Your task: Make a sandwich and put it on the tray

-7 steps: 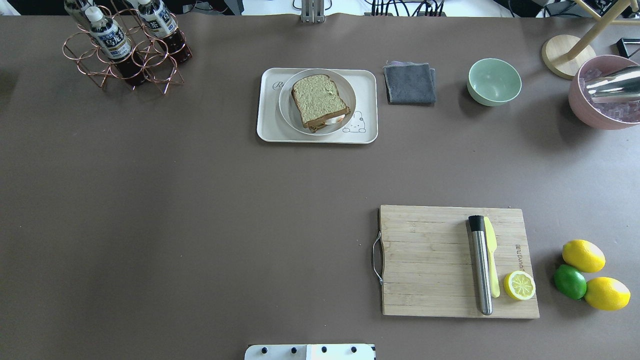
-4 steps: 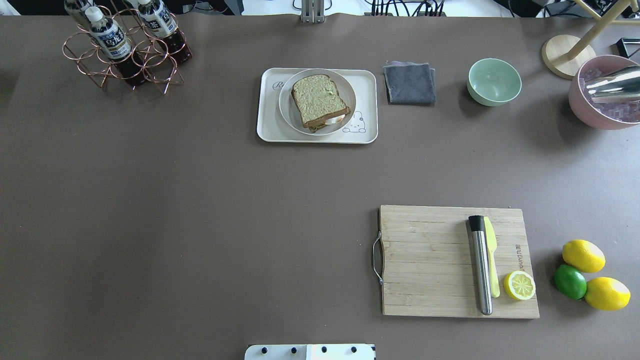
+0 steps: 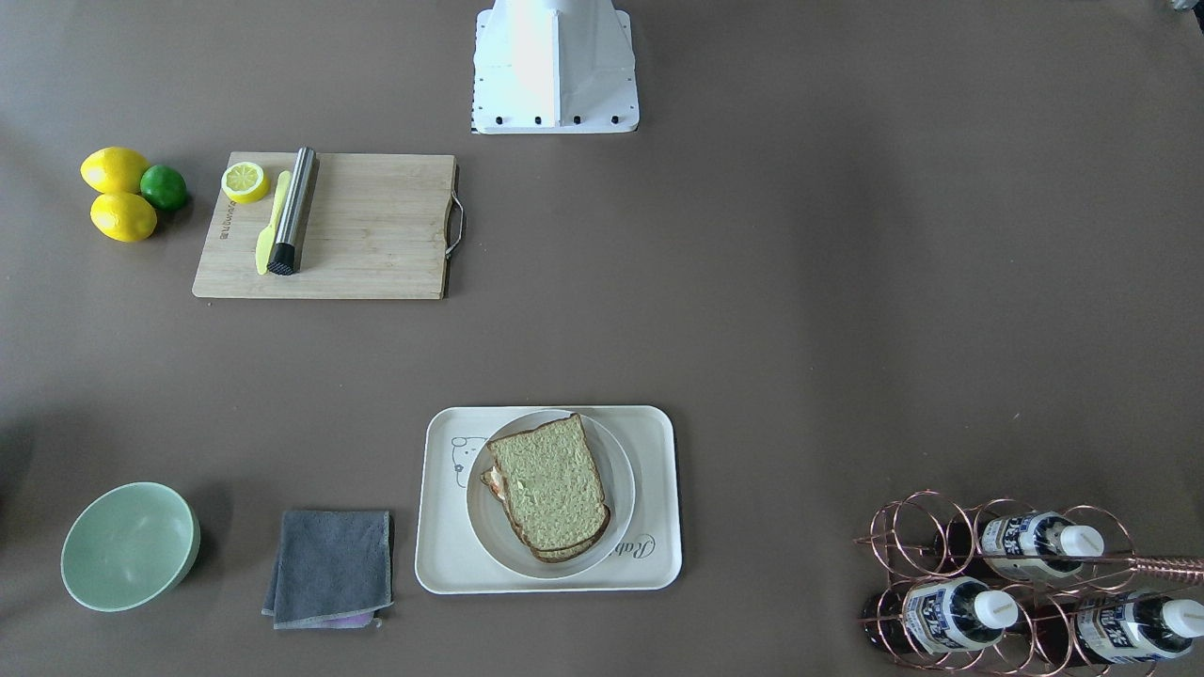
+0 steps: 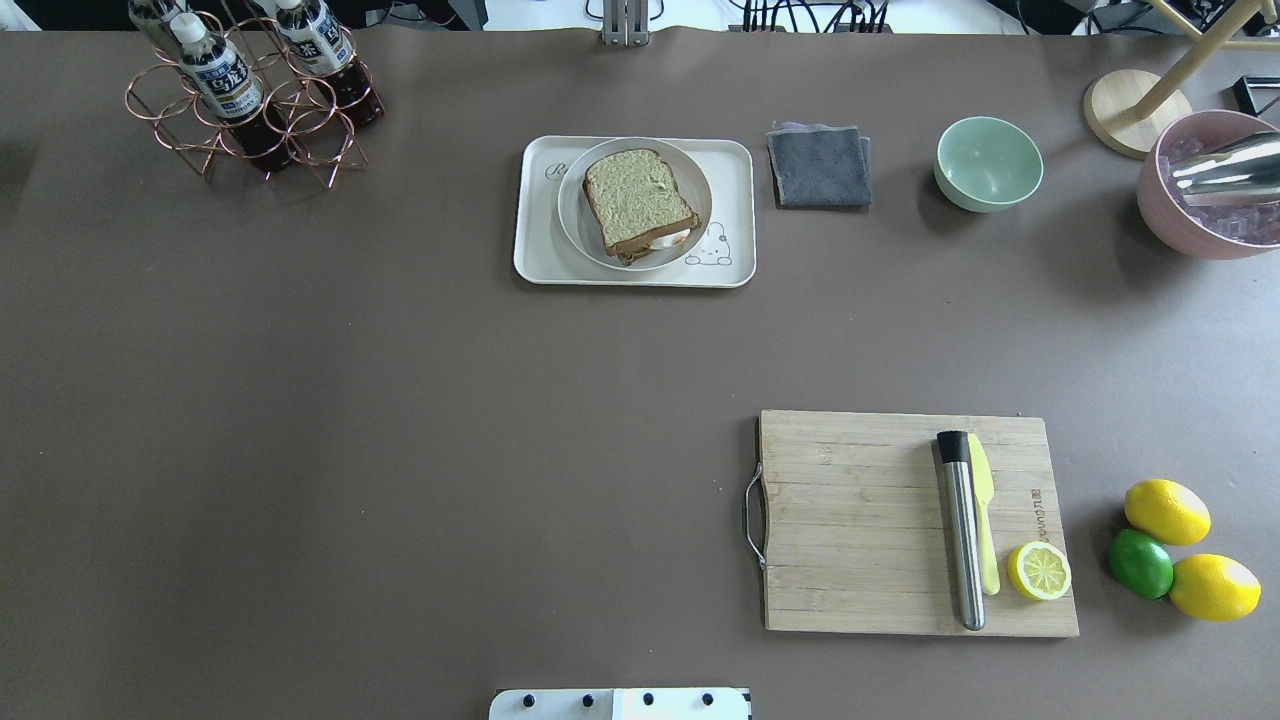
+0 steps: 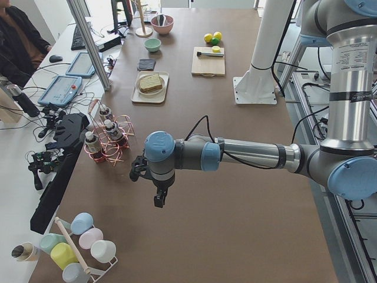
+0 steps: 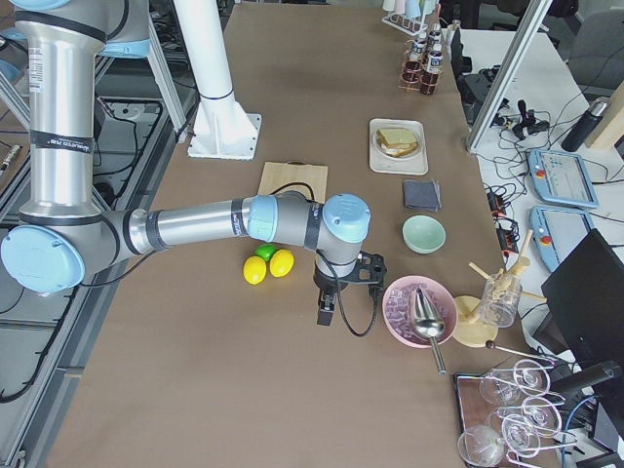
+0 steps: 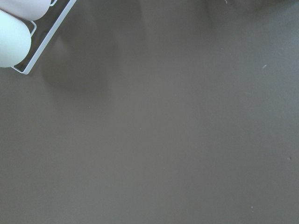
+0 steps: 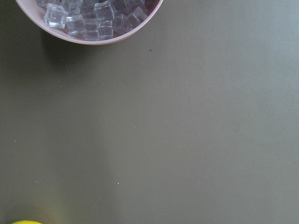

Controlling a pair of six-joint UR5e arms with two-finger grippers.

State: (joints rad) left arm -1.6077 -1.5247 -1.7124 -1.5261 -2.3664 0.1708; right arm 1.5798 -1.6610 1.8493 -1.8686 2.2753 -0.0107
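The left gripper [image 5: 158, 199] appears only in the view from the table's left end, hanging fingers down over bare brown table [image 4: 400, 450] near the copper bottle rack [image 5: 109, 138]. That view does not show whether its jaws are spread or pressed together. The right gripper [image 6: 325, 314] appears only in the view from the right end, hanging over the table between the lemons [image 6: 268, 265] and the pink bowl of ice cubes [image 6: 414, 310], and its jaws cannot be judged either. Both hang well apart from the sandwich [image 4: 640, 203], which lies assembled on a round white plate [image 4: 575, 215]. A bit of egg white peeks out at one edge between the two slices. The plate stands on the cream tray [image 4: 535, 255], just beside a folded grey cloth [image 4: 820, 165]. In the overhead view, the sandwich, plate and tray all sit in the same places as half a second ago.
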